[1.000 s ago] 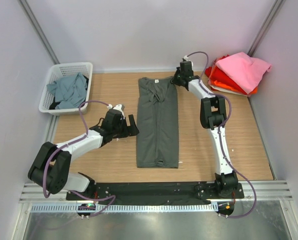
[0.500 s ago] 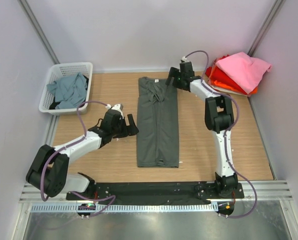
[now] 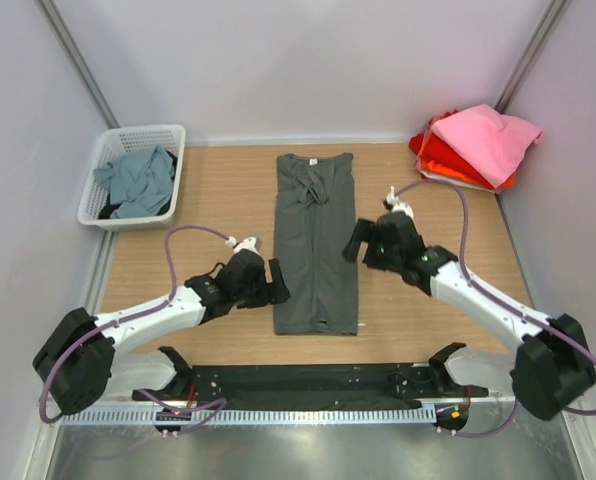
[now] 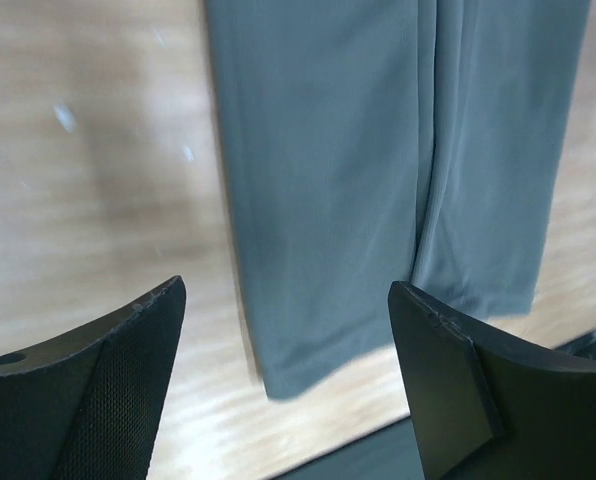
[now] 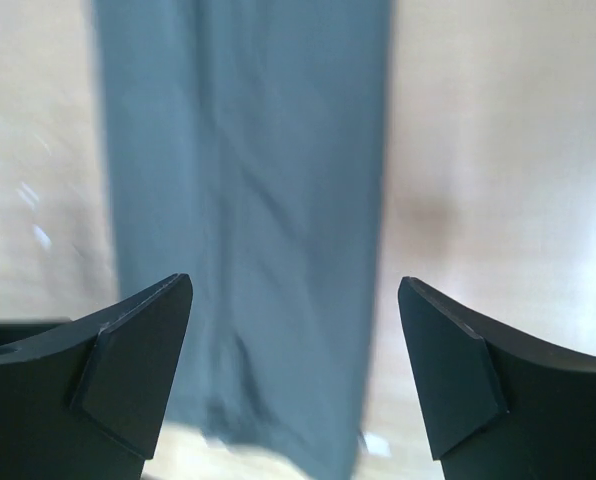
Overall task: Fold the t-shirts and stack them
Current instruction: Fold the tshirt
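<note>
Charcoal shirt (image 3: 316, 245) lies folded lengthwise on the table (image 3: 228, 200) between the left gripper (image 3: 277, 283) and right gripper (image 3: 355, 241), both spread wide, holding nothing.

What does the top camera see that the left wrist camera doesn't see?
Only the top view shows the white basket with a teal-grey shirt in it, the pink shirt lying on red and orange ones, and the right claw, open. Only the left wrist view shows, close up, the fold line running down the grey shirt toward its near edge. Both show that shirt, the wooden table and the open left claw.
</note>
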`<state>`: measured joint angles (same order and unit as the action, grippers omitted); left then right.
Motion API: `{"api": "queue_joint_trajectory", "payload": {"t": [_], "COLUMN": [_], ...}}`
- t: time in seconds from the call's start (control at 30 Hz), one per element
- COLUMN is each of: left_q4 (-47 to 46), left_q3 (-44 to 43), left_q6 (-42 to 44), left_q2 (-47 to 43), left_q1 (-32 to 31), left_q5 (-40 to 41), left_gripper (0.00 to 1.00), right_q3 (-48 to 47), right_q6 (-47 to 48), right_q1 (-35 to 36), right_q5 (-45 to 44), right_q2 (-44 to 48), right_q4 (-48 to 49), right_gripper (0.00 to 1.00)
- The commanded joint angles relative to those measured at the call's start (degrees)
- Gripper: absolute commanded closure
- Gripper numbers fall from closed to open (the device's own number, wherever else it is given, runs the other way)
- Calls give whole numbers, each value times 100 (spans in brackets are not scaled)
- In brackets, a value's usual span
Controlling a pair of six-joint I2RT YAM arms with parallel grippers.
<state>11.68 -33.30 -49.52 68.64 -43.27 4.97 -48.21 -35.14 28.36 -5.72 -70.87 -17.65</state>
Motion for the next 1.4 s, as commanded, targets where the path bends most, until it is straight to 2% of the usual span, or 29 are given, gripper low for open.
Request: {"api": "queue_joint_trajectory", "payload": {"t": [0.0,0.07,0.17,0.23,0.4,0.67,0.83,1.2,1.37], "left_q4": [493,580,747,853,1046,1161,1178,1170,1178], "left_q3": [78,96,69,95,209,131,52,-1,-89], "left_q6": [-690,-989,-1375,-1665,-2132,-2273,-2247,-2220,-2133], "left_q2": [-88,-9,70,132,246,448,580,642,712], "left_q1": [-594,-990,-1377,-1605,-1983,-2125,-2133,-2212,-2230], "left_q5": [627,820,1049,1189,1410,1674,1691,1735,1744], "left_gripper": [17,18,18,18,20,21,37,45,52], "right_q3": [1364,1882,2017,2122,2552,2834,2860,2825,2896], "right_q6": [-1257,-1661,-1900,-1962,-2190,-2410,-2559,-2771,-2771], "right_q1": [335,599,793,882,1031,1479,1752,2235,2262], "right_q5": [8,132,-96,-114,351,449,326,89,-61], "right_q2": [818,1441,2083,2348,2771,2324,1990,1717,1734], "right_q4": [-327,-335,-993,-1302,-1303,-732,-371,-142,-125], "right_gripper": [11,13,14,17,25,34,41,55,66]}}
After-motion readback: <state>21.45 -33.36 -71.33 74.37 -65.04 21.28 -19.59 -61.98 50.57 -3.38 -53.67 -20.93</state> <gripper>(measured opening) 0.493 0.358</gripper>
